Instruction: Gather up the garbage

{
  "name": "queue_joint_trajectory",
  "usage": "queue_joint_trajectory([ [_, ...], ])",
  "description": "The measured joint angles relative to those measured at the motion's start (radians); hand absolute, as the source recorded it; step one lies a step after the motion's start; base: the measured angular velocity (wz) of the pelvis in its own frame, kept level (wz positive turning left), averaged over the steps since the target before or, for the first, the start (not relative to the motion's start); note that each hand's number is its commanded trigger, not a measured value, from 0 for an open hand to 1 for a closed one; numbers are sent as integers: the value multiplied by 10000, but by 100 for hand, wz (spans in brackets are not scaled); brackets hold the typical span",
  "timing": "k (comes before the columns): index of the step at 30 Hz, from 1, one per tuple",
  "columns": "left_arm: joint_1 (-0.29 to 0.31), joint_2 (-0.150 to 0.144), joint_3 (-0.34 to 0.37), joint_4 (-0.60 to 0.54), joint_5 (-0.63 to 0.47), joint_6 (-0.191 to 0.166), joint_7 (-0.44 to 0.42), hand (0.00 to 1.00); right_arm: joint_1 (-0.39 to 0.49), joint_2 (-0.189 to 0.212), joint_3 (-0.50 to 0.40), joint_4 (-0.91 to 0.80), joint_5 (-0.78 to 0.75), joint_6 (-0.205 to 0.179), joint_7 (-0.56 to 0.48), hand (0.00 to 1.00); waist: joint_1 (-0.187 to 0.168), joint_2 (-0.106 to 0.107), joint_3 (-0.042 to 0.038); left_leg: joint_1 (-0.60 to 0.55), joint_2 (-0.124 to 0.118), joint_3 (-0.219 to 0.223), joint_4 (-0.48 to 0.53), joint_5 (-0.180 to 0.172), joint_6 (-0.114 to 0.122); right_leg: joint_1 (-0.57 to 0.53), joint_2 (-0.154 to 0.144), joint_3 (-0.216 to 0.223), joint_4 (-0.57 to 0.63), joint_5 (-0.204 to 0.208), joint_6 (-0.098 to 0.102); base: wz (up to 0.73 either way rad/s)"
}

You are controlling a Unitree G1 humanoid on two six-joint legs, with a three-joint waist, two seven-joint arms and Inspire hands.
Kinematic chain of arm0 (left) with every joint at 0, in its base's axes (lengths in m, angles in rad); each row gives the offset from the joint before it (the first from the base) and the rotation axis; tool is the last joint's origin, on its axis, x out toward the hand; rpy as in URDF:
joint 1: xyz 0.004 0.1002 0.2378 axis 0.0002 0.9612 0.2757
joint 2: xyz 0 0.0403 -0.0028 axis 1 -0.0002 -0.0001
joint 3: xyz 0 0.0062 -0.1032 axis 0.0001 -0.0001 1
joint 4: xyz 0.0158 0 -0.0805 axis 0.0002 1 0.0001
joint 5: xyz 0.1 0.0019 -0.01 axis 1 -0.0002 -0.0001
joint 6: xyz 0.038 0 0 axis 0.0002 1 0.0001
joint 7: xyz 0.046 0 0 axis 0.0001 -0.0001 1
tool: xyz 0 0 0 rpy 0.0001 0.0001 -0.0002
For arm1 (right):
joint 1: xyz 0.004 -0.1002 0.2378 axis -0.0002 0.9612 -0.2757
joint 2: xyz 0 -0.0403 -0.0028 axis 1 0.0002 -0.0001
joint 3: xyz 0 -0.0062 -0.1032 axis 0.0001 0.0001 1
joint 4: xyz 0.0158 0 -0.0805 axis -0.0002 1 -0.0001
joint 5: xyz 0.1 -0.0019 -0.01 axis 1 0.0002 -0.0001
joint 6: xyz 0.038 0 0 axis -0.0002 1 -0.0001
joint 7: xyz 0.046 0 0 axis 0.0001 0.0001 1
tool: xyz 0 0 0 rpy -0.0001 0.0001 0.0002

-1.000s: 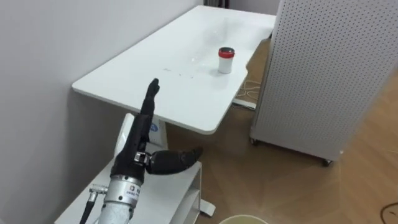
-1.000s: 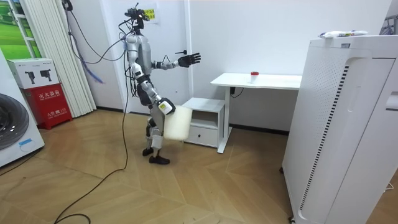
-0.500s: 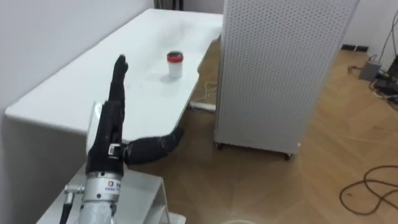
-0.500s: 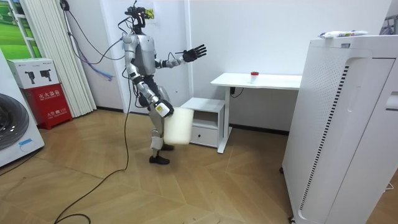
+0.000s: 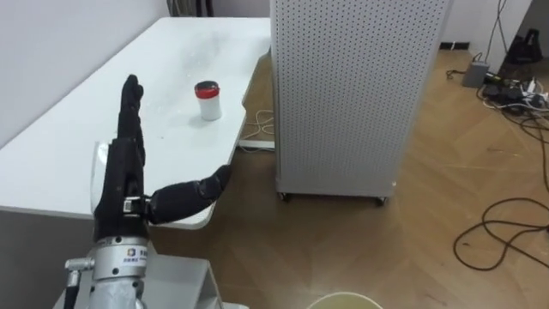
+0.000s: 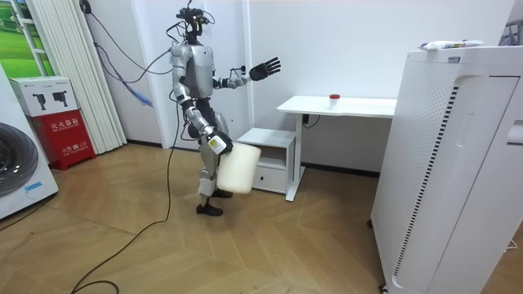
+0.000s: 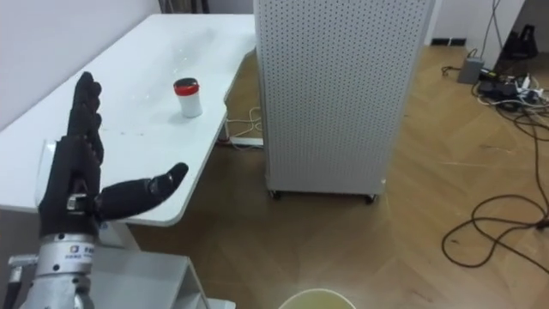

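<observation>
My left hand (image 5: 120,184) looks matt black. Table (image 5: 171,51), upper left: smooth, glossy white. Panel (image 5: 352,86): perforated, matt. Floor (image 5: 463,154): wood.

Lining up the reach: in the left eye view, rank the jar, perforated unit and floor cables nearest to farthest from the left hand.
1. red-lidded jar, on the desk just ahead of the left hand.
2. perforated white unit, right of the desk.
3. floor cables, far right.

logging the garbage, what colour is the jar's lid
Red lid on a white jar, clearest in the left eye view.
</observation>
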Motion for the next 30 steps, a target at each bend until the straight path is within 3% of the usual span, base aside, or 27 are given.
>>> queue_joint_trajectory([
  [9, 429, 57, -4, -135, 15, 33, 24, 0, -14, 78, 35, -200, -169, 5, 70, 100, 79, 67, -3, 253, 11, -33, -134, -37, -47, 381, -12, -62, -277, 4, -3, -3],
  [13, 435, 98, -10, -118, -29, 32, 168, 0, -27, 115, 53, -371, -168, 9, -321, 100, 62, 172, 73, 233, 30, -52, -78, -117, -45, 367, 1, -81, -145, 3, -2, 0],
  [15, 412, 87, -9, 43, 7, 32, 230, 0, -33, 138, 58, -362, -168, 14, -403, 100, 9, 213, 109, 257, 39, -51, -40, -130, -28, 298, -37, -313, 168, -5, 12, 7],
  [17, 413, 75, -11, 177, 34, 33, 237, 0, -69, 144, 44, -364, -161, 23, -443, 100, -85, 166, 146, 286, -27, 43, -100, -154, 12, -27, -209, -658, 859, -175, 286, 15],
  [22, 386, 59, -13, 241, 32, 34, 213, 0, -77, 113, 37, -329, -137, 218, -456, 100, 73, 202, 172, 254, -103, 50, -102, -388, 307, -619, -450, -1221, 1976, -208, 353, -2],
  [24, 319, -4, -18, 275, 18, 23, 216, 0, -121, 56, 115, -318, -137, 218, -454, 100, 123, 352, 333, 211, -10, -352, 17, -600, 332, -1570, -511, -1288, 3361, -224, 815, -18],
  [25, 357, -23, -2, 285, -15, 27, 227, 0, -129, 37, 126, -292, -130, 231, -428, 100, 147, 455, 328, 104, -13, -660, 181, -754, 396, -2105, -372, -953, 2971, -394, 858, -9],
  [27, 318, -1, 129, 295, -28, 26, 232, 0, -115, 66, 121, -282, -125, 235, -323, 100, 7, 555, 354, -109, -39, -967, 476, -1000, 487, -2864, -346, -760, 1558, 26, 908, 21],
  [28, 320, -8, 131, 297, -39, 28, 225, 0, -119, 69, 120, -275, -41, 216, -327, 100, -190, 538, 344, -167, -113, -1114, 667, -1149, 474, -3081, -475, -689, 605, 777, 993, 54],
  [29, 339, -10, 30, 309, -99, 28, 208, 0, -98, 25, 103, -205, 95, 219, -385, 100, -294, 532, 270, -100, -138, -1250, 887, -1351, 389, -3038, -600, -820, 317, 1417, 903, 56],
  [30, 346, -11, -35, 324, -137, 29, 207, 0, -84, -11, 104, -165, 99, 219, -389, 100, -324, 572, 166, -116, -119, -1358, 1029, -1449, 290, -2969, -595, -949, 335, 1579, 768, 48],
])
